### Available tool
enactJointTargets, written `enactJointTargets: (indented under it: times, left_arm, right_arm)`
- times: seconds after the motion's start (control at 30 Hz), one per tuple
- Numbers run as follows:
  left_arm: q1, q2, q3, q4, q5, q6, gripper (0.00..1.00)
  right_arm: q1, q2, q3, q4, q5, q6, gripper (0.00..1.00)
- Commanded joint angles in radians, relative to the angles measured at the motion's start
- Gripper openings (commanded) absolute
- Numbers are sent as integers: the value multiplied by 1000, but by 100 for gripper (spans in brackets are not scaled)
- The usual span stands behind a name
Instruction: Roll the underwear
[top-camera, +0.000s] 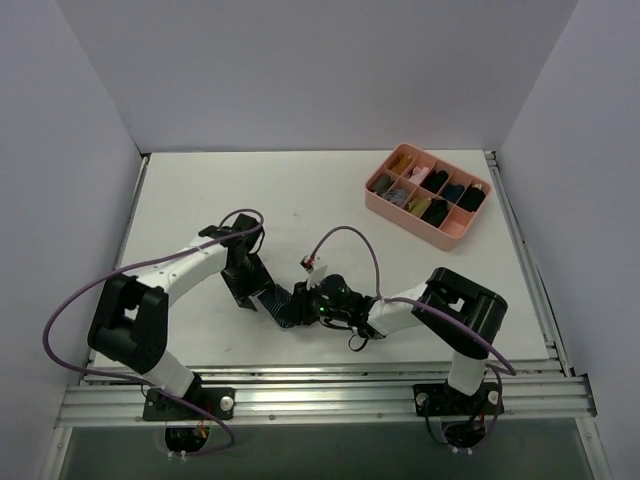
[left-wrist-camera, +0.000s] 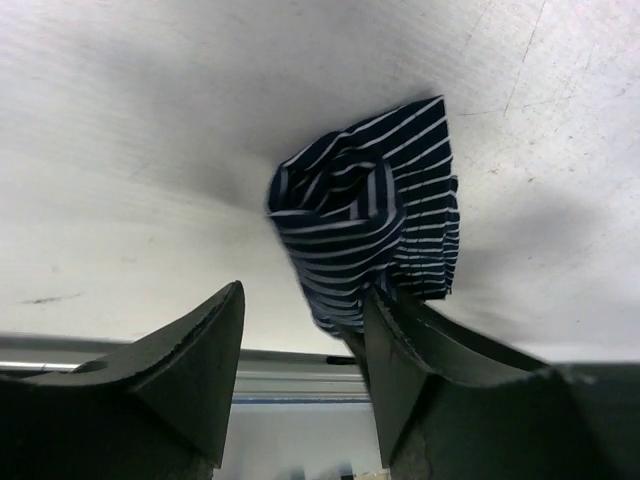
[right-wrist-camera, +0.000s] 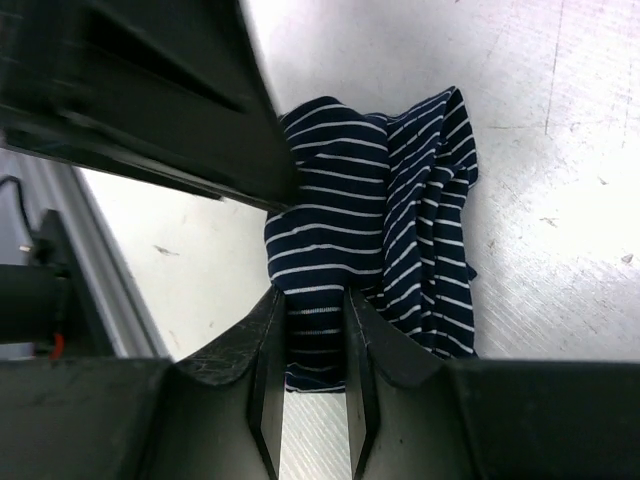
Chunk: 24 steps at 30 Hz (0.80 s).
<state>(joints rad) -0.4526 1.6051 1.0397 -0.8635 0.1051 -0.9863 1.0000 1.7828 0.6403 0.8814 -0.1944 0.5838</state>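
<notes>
Right gripper (right-wrist-camera: 313, 305) pinches striped underwear (right-wrist-camera: 400, 200), jaws narrow; left gripper (left-wrist-camera: 303, 297) wide, empty. Cloth likely light, limp; hold rolled edge.

Count: 1 striped underwear (top-camera: 281, 306), near centre. 1 pink divided tray (top-camera: 410, 222), far right, 10 compartments; contents too small to count. 2 arms: left arm (top-camera: 185, 265), right arm (top-camera: 410, 312).

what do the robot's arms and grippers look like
The left arm and right arm have white links, black joints and a looping purple cable each. The left gripper and right gripper are matte black with thick wedge-shaped fingers.
</notes>
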Motion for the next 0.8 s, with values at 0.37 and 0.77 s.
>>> enactJointTargets:
  times: [0.37, 0.77]
  left_arm:
    - [14, -148, -30, 67, -93, 34, 62]
    - [-18, -129, -115, 270, 24, 28, 63]
  right_arm:
    - [-112, 288, -245, 82, -181, 188, 0]
    - [-149, 339, -254, 88, -203, 185, 2]
